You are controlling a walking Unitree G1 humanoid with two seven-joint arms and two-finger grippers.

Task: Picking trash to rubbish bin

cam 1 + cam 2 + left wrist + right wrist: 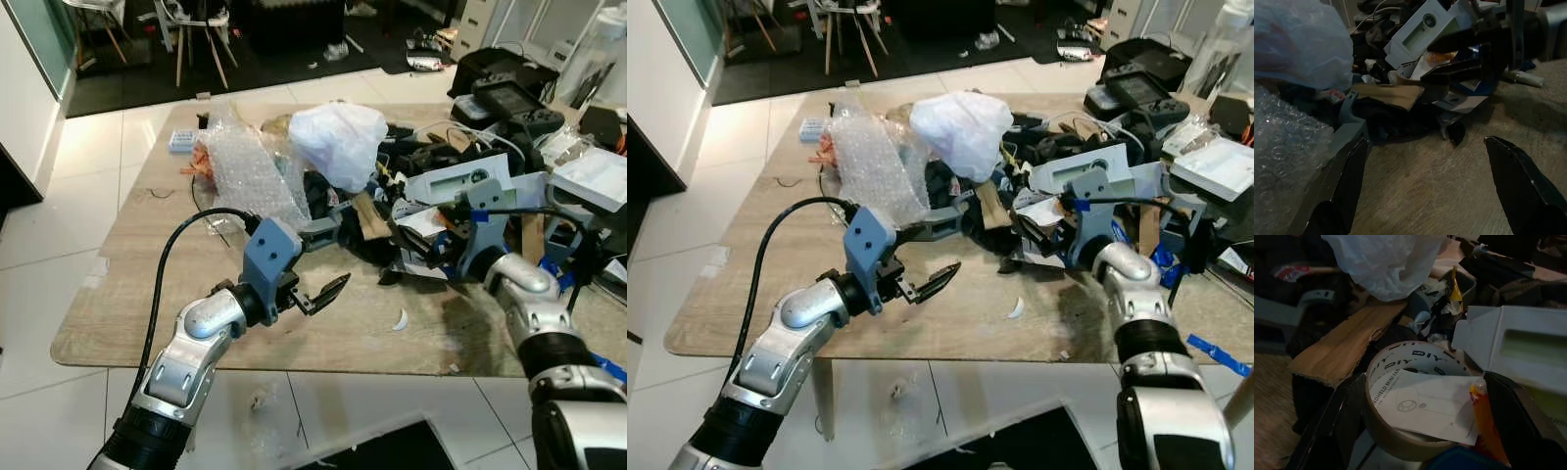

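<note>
Closest to us, our left gripper [323, 294] hangs just above the bare wood of the desk [147, 294]; its two black fingers [1520, 183] are wide apart and hold nothing; they point toward the heap of trash. A small white scrap [401, 320] lies on the desk just past that gripper, on its own.

A little farther on, our right gripper [1420, 431] is pushed into the near edge of the heap; its fingers are apart, one on each side of a brown roll of tape [1400, 396]; we cannot tell if they touch the roll. A folded white paper with a drawing [1425, 406] lies across the roll, and an orange wrapper [1484, 423] sits beside it. A strip of torn cardboard [1344, 345] lies next to the roll, and a white box with a window [460, 181] rests just behind our right gripper.

Farther back, in the middle of the heap, a white plastic bag [338, 142] sits on top of dark things and wires; a big sheet of bubble wrap [245, 171] lies to its left. At the far left corner of the desk there is a small blue and white packet [182, 141]. Past the desk, on a dark floor, stand chair legs [201, 49].
</note>
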